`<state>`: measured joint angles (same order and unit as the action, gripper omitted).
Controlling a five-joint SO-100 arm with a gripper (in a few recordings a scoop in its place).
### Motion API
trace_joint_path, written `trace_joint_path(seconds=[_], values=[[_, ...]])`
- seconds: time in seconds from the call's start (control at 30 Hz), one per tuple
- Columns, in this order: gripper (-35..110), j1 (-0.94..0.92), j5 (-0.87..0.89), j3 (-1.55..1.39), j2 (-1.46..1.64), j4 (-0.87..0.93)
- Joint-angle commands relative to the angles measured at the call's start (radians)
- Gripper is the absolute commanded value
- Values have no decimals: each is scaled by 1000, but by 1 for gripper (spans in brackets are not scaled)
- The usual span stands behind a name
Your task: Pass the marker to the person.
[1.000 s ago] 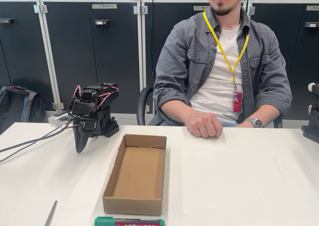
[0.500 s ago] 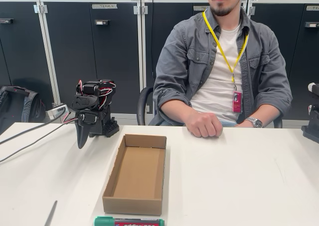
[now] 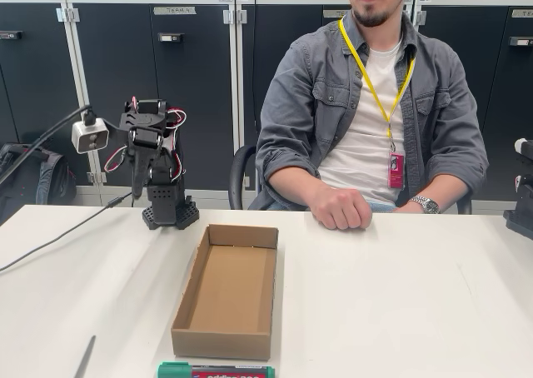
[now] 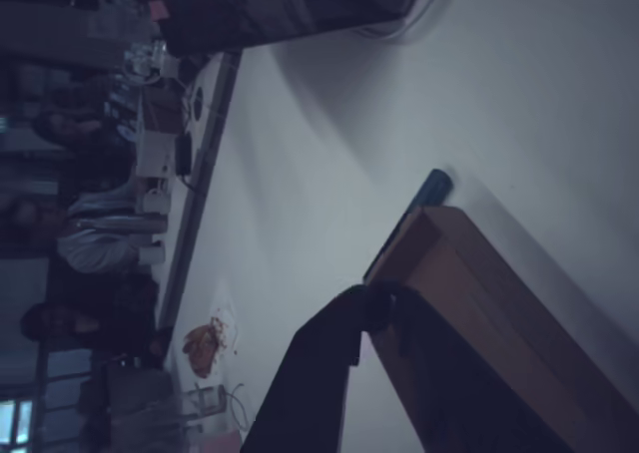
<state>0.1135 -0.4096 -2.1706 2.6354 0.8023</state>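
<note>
The green marker with its red-and-white label lies flat at the table's front edge, just in front of the cardboard box, partly cut off by the picture's bottom. In the wrist view the marker shows as a dark sliver past the box's far end. My gripper hangs raised above the arm's base at the back left, far from the marker, shut and holding nothing. In the wrist view the gripper has its dark fingers closed together. The person sits behind the table with a fist resting on it.
An open, empty cardboard box lies lengthwise in the middle of the table between the arm and the marker. A thin grey stick lies at the front left. Cables trail left from the arm. Dark cabinets stand behind.
The gripper has risen from close to the table beside the box's far-left corner to well above the arm's base. The wrist camera has swung up and left. Marker, box and person have not moved.
</note>
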Motion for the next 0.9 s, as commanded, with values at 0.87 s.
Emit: trace_joint_path(seconds=[0.87], values=[[-5, 344, -178, 684, -684, -92]])
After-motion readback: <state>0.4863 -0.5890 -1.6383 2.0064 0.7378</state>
